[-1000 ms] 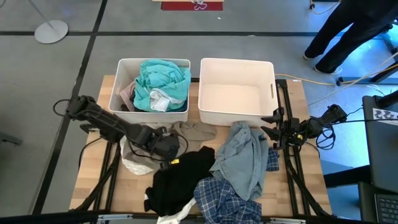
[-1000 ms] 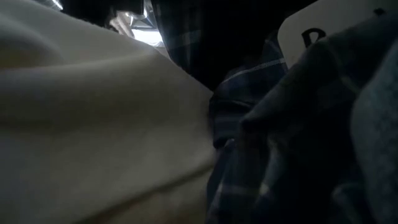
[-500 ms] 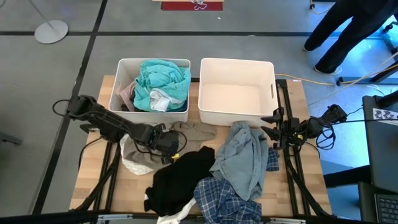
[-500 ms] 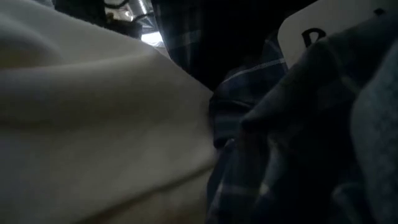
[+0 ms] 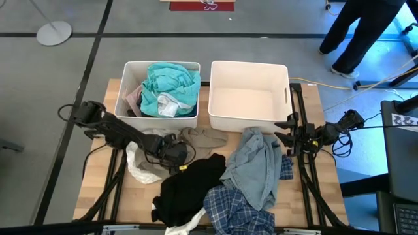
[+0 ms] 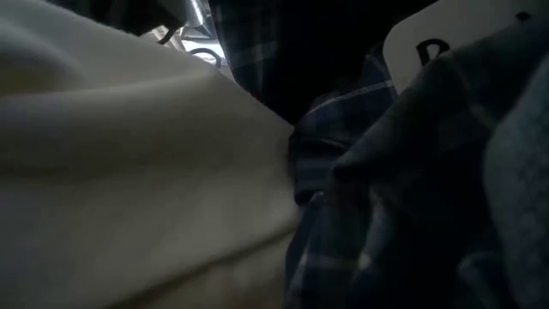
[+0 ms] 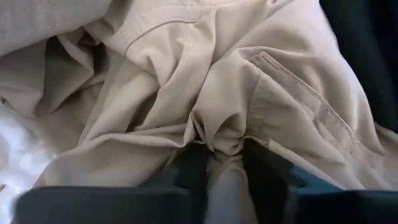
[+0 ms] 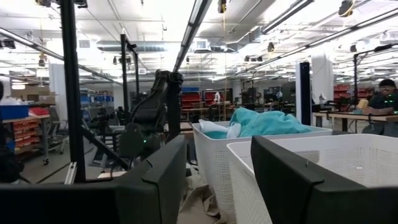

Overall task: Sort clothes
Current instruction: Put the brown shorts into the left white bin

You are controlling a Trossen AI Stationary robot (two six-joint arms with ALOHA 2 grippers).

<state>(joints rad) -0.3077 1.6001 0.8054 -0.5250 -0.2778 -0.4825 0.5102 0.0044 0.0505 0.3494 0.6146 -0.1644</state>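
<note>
A beige garment (image 5: 204,138) lies on the table in front of the left bin, and fills the left wrist view (image 7: 261,68). My left gripper (image 5: 174,151) (image 7: 221,155) is closing on it near its middle, above a white garment (image 5: 140,166). A black garment (image 5: 191,186), a light blue denim garment (image 5: 256,163) and a blue plaid one (image 5: 236,209) lie heaped at the table's near middle. Teal clothes (image 5: 171,83) fill the left bin. My right gripper (image 5: 288,138) (image 8: 217,186) is open and empty at the table's right edge. My left gripper pinches a bunched-up fold of the beige garment (image 7: 219,132) between its two fingers, several layers gathered together. The cloth puckers and creases run out from the pinch. The rest of the garment lies slack on the table and on the white garment.
Two white bins stand at the table's far side, the left bin (image 5: 121,104) full and the right bin (image 5: 211,104) bare inside. A person stands on the floor beyond the far right corner (image 5: 366,32). In the low view, white cloth (image 6: 129,189) and plaid cloth (image 6: 343,163) block the camera.
My left gripper has come down onto the beige garment and has been closing. The white garment under the arm lies as it did. The person beyond the far right corner has shifted only slightly.
</note>
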